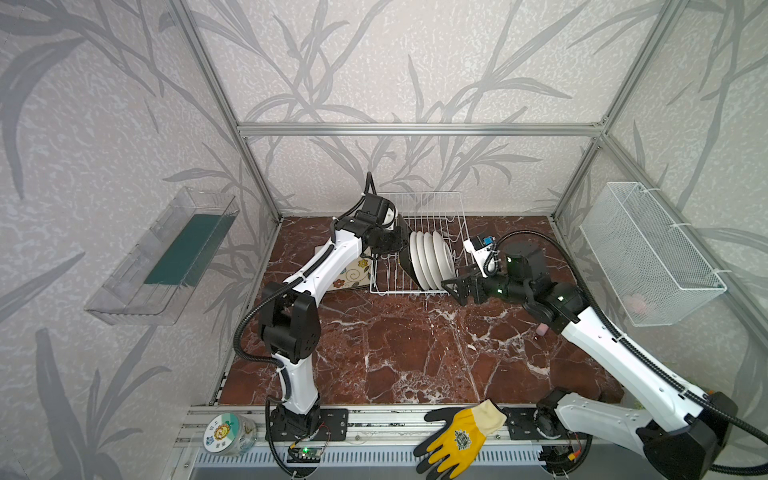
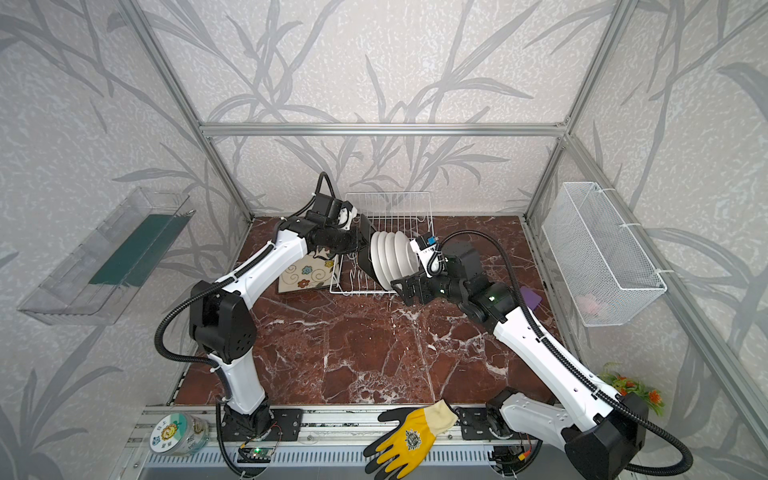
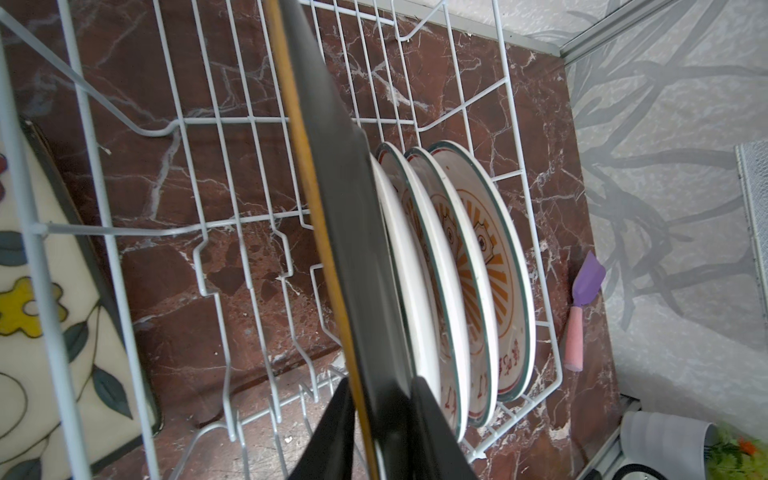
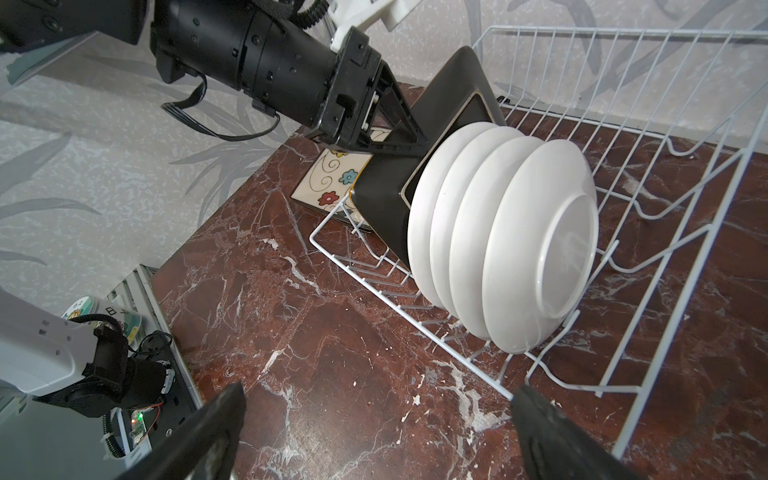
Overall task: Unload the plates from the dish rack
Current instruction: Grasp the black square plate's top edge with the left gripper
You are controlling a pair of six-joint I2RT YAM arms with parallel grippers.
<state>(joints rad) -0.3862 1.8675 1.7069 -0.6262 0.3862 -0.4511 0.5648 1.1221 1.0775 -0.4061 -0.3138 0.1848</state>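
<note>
Pinching square plate's (image 3: 332, 166) edge in left claw (image 3: 382, 386) to lift it off rack (image 1: 419, 195); holding right claw (image 4: 378, 399) agape nearby.

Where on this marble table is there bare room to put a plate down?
The broad marble tabletop between the dish rack and the front rail is bare. Crowded: a flowered square plate lies left of the rack, a purple spatula right.
</note>
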